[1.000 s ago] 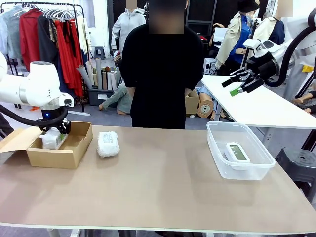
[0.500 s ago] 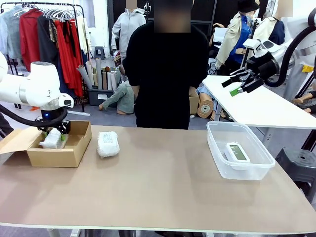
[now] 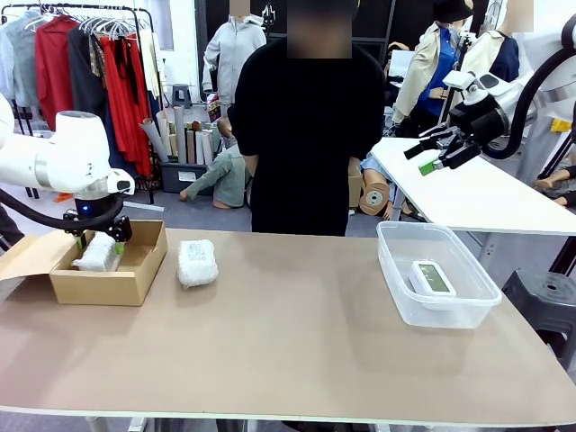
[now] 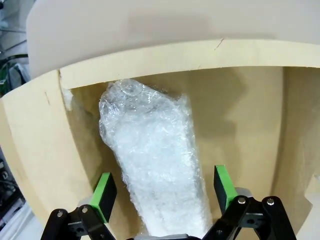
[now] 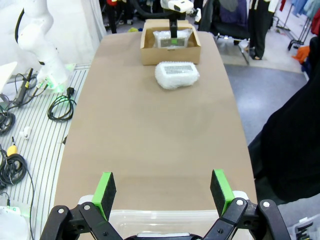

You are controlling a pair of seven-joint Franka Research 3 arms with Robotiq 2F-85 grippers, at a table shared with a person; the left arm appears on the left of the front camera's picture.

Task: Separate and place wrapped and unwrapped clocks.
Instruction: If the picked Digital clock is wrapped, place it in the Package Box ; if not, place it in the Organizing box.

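Note:
One wrapped clock [image 3: 95, 253] in whitish bubble wrap lies inside the brown cardboard box [image 3: 135, 279] at the table's left. My left gripper [image 3: 98, 237] hangs just above it. In the left wrist view, that gripper [image 4: 164, 192] is open, with its green pads on either side of the wrapped clock [image 4: 152, 155]. A second wrapped clock [image 3: 197, 262] rests on the table beside the box. The bare white clock [image 3: 433, 277] lies in the clear tub [image 3: 394, 270] at the right. My right gripper [image 3: 428, 155] is open and held high above the far right.
A person in black stands at the far edge, hands behind the back. The right wrist view looks down the table over the tub's rim [image 5: 165, 216] at the loose wrapped clock [image 5: 176, 75] and the box [image 5: 170, 54]. A white side table [image 3: 477, 193] stands at back right.
My left gripper has risen a little out of the box and the wrapped clock now lies lower between its spread pads. The person shifted slightly to the right. The right arm is unmoved.

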